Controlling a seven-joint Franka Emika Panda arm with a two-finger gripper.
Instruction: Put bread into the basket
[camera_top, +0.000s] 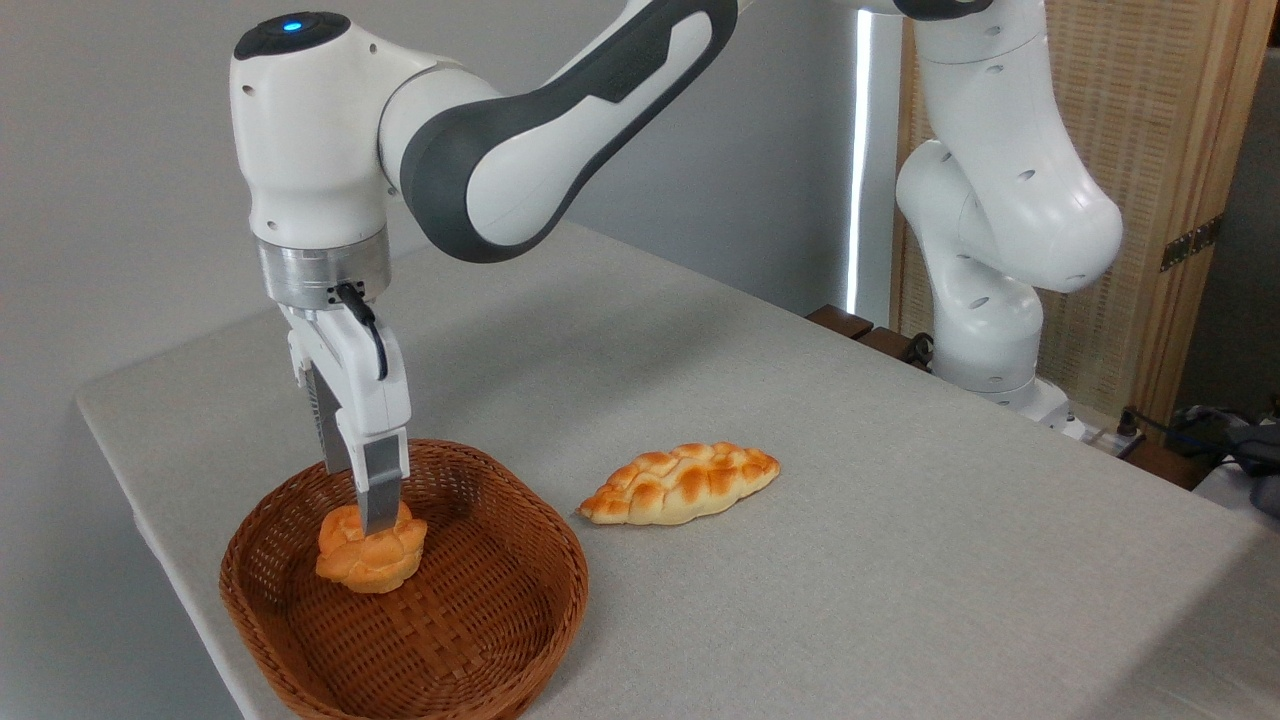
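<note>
Fixed cam, single view. Panda arm (560, 110) reaches from its base at right rear across to the left side, wrist pointing straight down over the basket (500, 620). Gripper (372, 515) is inside the basket's rim, jaws down on the bread (368, 555). Near finger (380, 490) overlaps the bun's top centre; other finger visible to its left, so jaw gap is easy to see. Looks wide open, not closed onto the bun's top, but can't tell for sure whether they touch it.

Bread: small round orange-golden bun w/ lobed top, sitting in the basket's left-rear part, tilted a little. Seems to rest on the woven floor; underside contact not clearly visible.

Basket: oval brown wicker, shallow, flared sides, at front-left of the counter (900, 520), near the counter's left edge, front rim cut by the frame bottom.

Braided loaf (682, 483): longer, pale-golden, lying flat on the counter just right of the basket, apart from it, not touching.

Counter: light grey cloth-like surface. Background: grey wall, wood-and-cane screen (1150, 150) behind arm base, some cables (1215, 430) at far right.
</note>
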